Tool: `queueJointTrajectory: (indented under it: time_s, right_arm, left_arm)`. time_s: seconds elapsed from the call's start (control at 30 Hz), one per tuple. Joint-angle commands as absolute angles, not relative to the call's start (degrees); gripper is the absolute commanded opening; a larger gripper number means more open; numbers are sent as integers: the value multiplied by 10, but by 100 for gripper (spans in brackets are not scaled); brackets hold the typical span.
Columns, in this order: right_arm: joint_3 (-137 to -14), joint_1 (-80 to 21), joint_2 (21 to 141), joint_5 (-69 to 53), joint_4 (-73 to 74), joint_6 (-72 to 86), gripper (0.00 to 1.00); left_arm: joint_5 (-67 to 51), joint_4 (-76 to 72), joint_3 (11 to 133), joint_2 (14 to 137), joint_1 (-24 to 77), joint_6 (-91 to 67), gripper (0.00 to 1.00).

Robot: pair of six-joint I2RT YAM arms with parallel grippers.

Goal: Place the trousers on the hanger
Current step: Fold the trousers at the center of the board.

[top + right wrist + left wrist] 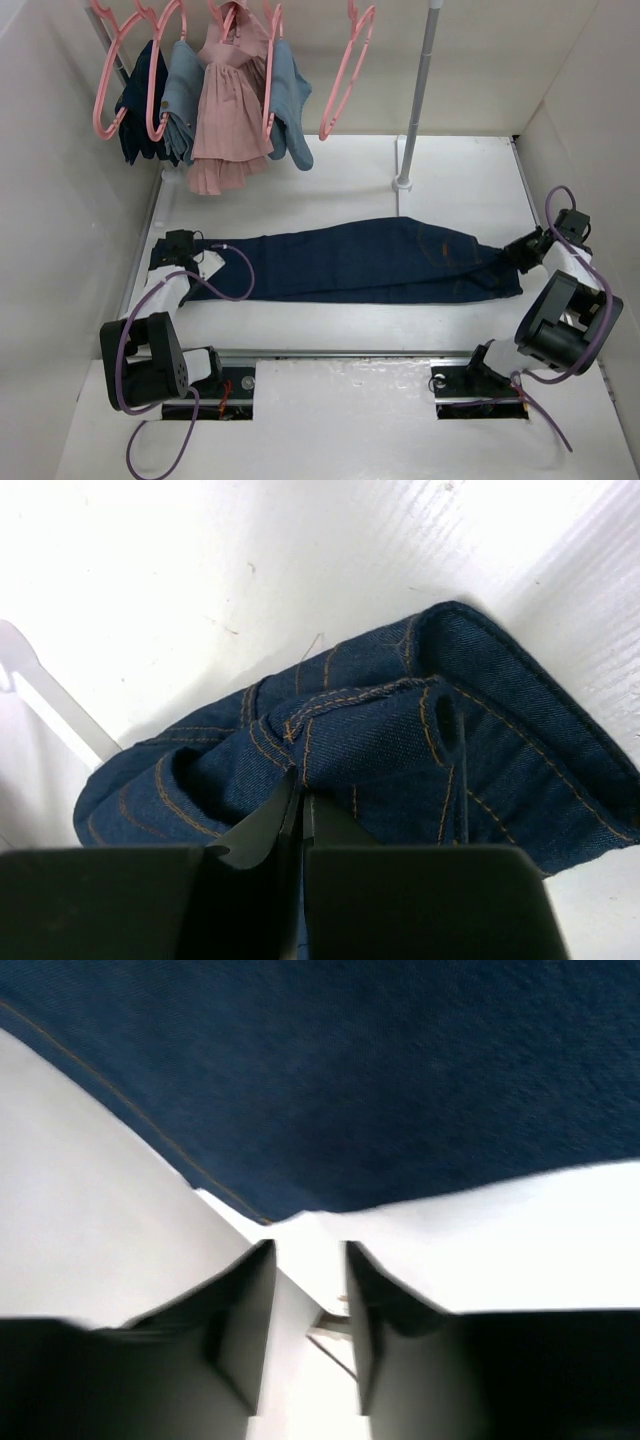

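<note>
Denim trousers (370, 262) lay flat across the table (300, 205), well apart from the hanger (345, 75); the right gripper (298, 785) pinched the waistband; the left gripper (308, 1255) stood open at the hem; a one-sided lift could drag the cloth loose.

The white bench (330, 200) carries the dark navy trousers (370, 262), which lie flat across its middle. They stretch lengthwise from 9 o'clock to 3 o'clock, leg ends toward 9 and the waist, with orange stitching showing, toward 3, where the denim bunches into folds. At 12 o'clock from the trousers, near their far edge, the round foot of a grey pole (403, 184) stands on the bench.
</note>
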State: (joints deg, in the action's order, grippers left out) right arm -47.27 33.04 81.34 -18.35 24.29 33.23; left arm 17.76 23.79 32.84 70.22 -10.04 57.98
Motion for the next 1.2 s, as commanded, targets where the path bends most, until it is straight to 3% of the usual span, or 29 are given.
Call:
queueJointTrajectory:
  time_s: [0.0,0.13,0.23,0.47,0.63,0.7,0.73,0.77,0.8,0.83,0.87,1.17]
  right_arm:
    - [-509,334,797,-204,209,320,0]
    - [-535,334,784,-198,229,300,0]
    - [-567,334,784,-198,246,287,0]
    - [-598,334,779,-227,258,287,0]
    - [-598,328,773,-232,252,281,0]
    - [-598,328,768,-232,252,281,0]
    - [-592,328,768,-232,252,281,0]
    - [-592,328,768,-232,252,281,0]
    - [-592,328,763,-232,252,281,0]
    - [-592,328,763,-232,252,281,0]
    - [-599,328,763,-232,252,281,0]
    - [-649,328,752,-216,279,265,0]
  left_arm:
    - [167,297,339,686,-98,589,33]
    - [201,316,295,680,-98,647,55]
    - [207,272,270,675,-112,688,58]
    - [67,204,300,680,-126,707,61]
    - [56,174,264,706,-126,763,61]
    - [63,148,251,729,-131,769,56]
    - [63,130,251,738,-136,769,48]
    - [63,130,258,749,-136,769,36]
    - [63,130,264,770,-142,769,15]
    - [63,130,272,779,-148,755,5]
    - [63,154,279,785,-148,747,0]
    - [63,288,332,733,-186,757,0]
